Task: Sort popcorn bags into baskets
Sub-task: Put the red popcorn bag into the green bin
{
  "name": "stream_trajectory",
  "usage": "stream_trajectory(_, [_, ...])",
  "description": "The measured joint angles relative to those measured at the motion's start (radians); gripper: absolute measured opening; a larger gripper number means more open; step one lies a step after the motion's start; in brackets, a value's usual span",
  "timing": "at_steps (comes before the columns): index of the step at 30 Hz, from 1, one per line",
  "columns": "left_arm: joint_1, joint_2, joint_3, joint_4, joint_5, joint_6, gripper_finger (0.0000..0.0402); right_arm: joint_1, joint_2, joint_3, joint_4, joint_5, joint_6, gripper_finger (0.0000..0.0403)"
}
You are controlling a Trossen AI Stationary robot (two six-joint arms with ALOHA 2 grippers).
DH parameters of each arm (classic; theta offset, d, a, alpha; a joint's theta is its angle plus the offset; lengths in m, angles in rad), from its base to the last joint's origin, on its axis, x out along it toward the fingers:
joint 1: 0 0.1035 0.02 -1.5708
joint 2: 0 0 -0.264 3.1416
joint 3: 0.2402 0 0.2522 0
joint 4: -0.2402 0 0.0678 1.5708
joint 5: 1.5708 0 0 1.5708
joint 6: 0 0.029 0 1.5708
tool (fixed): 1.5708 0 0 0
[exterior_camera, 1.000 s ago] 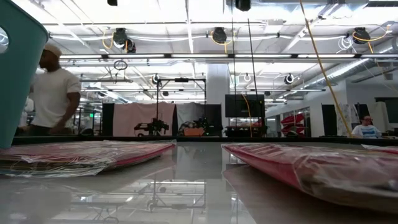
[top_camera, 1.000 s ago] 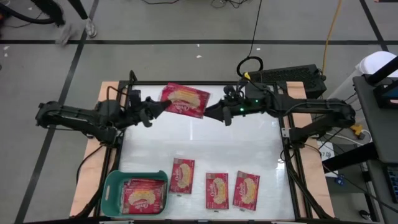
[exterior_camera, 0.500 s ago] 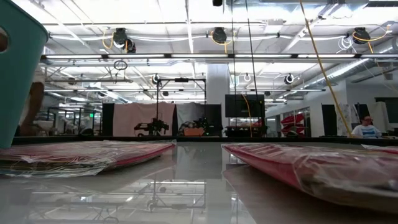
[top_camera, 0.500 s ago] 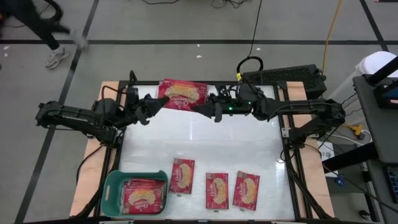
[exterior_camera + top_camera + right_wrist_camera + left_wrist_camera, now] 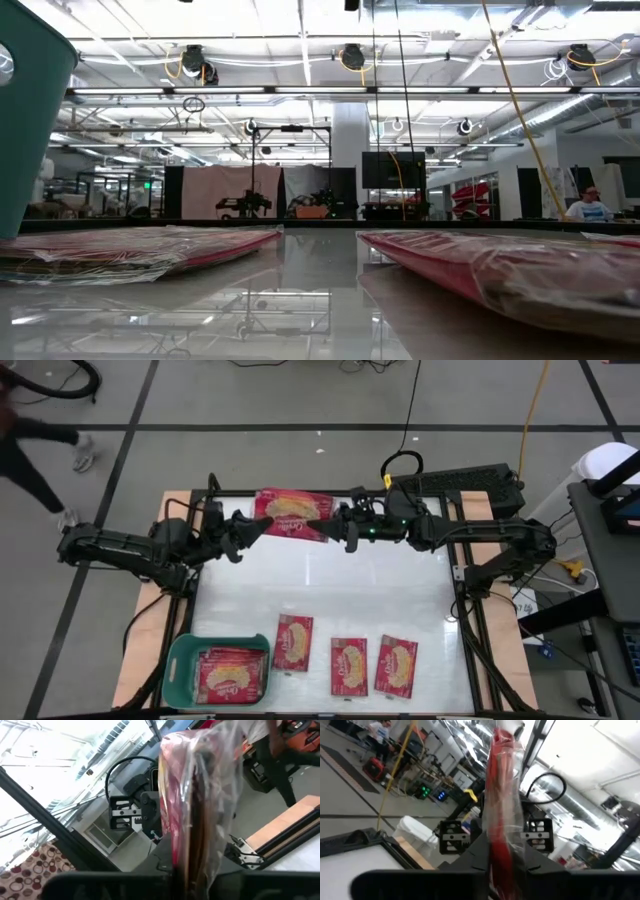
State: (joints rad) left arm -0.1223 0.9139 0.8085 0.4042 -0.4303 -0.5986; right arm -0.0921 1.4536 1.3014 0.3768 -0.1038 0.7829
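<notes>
Right gripper point(image 5: 328, 528) has just clamped onto the flat red plastic popcorn bag point(image 5: 293, 516), joining the left gripper point(image 5: 258, 527), also pinched on it, aloft over the table's far edge. I judge a handover underway; teal plastic basket point(image 5: 181, 665) waits near-left.

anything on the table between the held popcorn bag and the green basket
Nothing visible. The held bag hangs above the table's far edge between the left hand and right hand. The basket sits at the near left corner; the three loose bags lie to its right.
</notes>
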Motion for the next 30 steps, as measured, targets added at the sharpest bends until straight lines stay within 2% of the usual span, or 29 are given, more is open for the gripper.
stream_trajectory(4, [0.0,-0.013,0.0,-0.026,0.051,-0.036,0.0089,-0.002,0.0,0.0,-0.018,-0.008,0.006,0.0022])
stream_trajectory(7, [0.0,-0.041,0.0,-0.055,0.067,-0.071,0.012,-0.016,0.0,0.0,-0.023,-0.072,0.037,0.0028])
stream_trajectory(14, [0.0,-0.149,0.0,-0.262,0.067,-0.181,0.0165,-0.043,0.0,0.0,-0.138,-0.245,0.168,0.001])
stream_trajectory(17, [0.0,-0.191,0.0,-0.374,0.078,-0.235,0.0179,-0.044,0.0,0.0,-0.157,-0.245,0.211,0.0013])
stream_trajectory(22, [-0.001,-0.224,0.0,-0.503,0.155,-0.348,0.0203,-0.031,0.0,0.0,-0.187,-0.241,0.256,0.0017])
stream_trajectory(25, [-0.01,-0.221,0.0,-0.538,0.194,-0.386,0.0218,-0.014,0.0,0.0,-0.19,-0.242,0.256,0.0015])
stream_trajectory(30, [-0.019,-0.194,0.0,-0.514,0.197,-0.392,0.024,0.009,0.0,0.0,-0.254,-0.237,0.256,0.0014])
